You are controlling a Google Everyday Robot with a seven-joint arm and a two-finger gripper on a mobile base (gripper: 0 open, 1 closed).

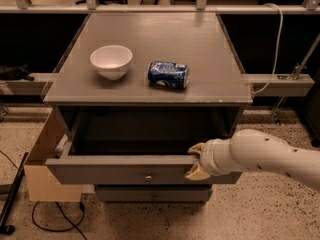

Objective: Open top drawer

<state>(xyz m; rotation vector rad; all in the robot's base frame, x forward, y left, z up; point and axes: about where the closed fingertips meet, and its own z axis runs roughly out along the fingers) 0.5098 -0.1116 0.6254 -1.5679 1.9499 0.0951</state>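
- We are looking at the top drawer [115,170] standing well out from under the grey cabinet top [210,59], with its dark inside showing behind the flat grey front.
- We are seeing the gripper [195,160] at the right part of that front, reaching in from the right side of the view.
- Its fingers [196,173] are opening around the upper edge of the front, so we are reading them as letting go of the drawer.
- We are judging the pull as nearly done, since most of the drawer's depth is already clear of the cabinet.
- For doing it well, we are advising a straight pull toward the camera. The gripper is sitting off centre, to the right of the knob [148,177], so any sideways drift is likely to skew the drawer on its runners.
- We are also advising a slow finish, because a hard stop is likely to shake the cabinet and roll the can.
- We are counting 1 white bowl [111,60] and 1 blue can [168,74] lying on its side, apart from each other on the cabinet top.
- We are counting 1 knob on the open front, 1 lower drawer front [150,193] partly showing beneath it, and 1 cardboard box [42,154] at the cabinet's left side.
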